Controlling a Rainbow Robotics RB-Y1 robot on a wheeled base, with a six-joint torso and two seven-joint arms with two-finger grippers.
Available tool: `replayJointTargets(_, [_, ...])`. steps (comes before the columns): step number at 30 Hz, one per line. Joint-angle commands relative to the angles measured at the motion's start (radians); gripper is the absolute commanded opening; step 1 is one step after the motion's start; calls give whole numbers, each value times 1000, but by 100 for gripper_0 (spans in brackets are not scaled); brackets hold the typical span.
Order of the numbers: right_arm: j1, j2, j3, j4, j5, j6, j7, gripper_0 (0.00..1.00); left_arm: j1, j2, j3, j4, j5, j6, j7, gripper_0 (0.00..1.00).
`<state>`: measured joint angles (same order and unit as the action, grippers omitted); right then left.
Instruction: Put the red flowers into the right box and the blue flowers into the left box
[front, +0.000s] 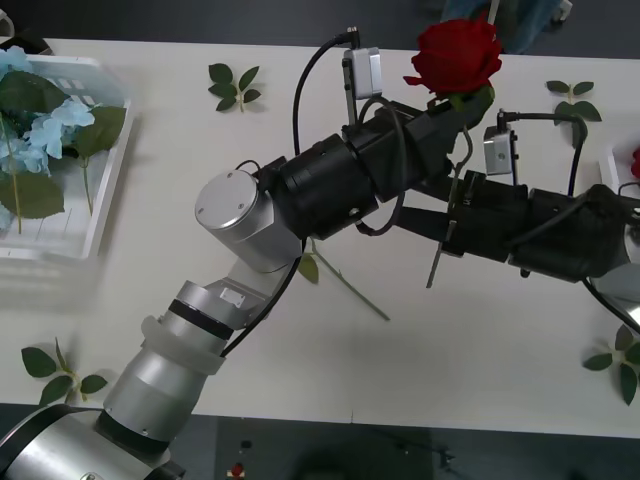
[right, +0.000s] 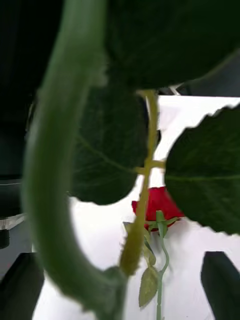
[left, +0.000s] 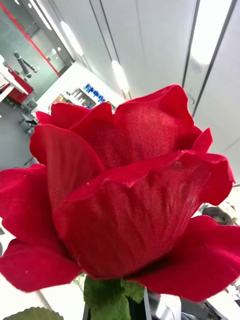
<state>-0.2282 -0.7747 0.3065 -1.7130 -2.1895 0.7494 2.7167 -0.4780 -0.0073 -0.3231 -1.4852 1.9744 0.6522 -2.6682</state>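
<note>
The left gripper (front: 455, 112) is clamped on a deep-red cloth rose with a thin green stem (front: 457, 52), held high at one o'clock. The right gripper (right: 120, 287) is just under it, black fingers apart near the stem. This looks like a hand-over. Next, the right gripper should pinch the stem and carry it to the white plastic box (front: 612, 165) at three o'clock.
</note>
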Motion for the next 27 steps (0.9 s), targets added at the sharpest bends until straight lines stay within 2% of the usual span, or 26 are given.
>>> replayJointTargets(1, [-5, 3, -23, -2, -3, 5, -11, 0, -17, -10, -16, -18, 4, -25, -4, 0])
replayJointTargets(12, [-3, 3, -23, 3, -15, 11, -11, 0, -16, -10, -10, -18, 7, -28, -4, 2])
replayJointTargets(13, [-3, 2, -23, 1, -15, 13, -11, 0, -16, -10, -8, -18, 7, -29, -4, 5])
replayJointTargets(15, [-3, 2, -23, 1, -16, 13, -11, 0, -16, -10, -4, -18, 9, -29, -4, 23])
replayJointTargets(17, [-3, 2, -23, 1, -19, 15, -11, 0, -16, -10, -1, -18, 21, -29, -4, 48])
replayJointTargets(19, [-3, 3, -24, 1, -22, 18, -11, 0, -16, -10, -1, -18, 37, -31, -4, 61])
replayJointTargets(22, [-3, 2, -24, 3, -26, 21, -11, 0, -16, -7, 1, -18, 63, -31, -6, 68])
replayJointTargets(27, [-5, -32, -24, 1, -59, 19, -11, 0, -11, 69, 2, -26, 142, -25, -13, 69])
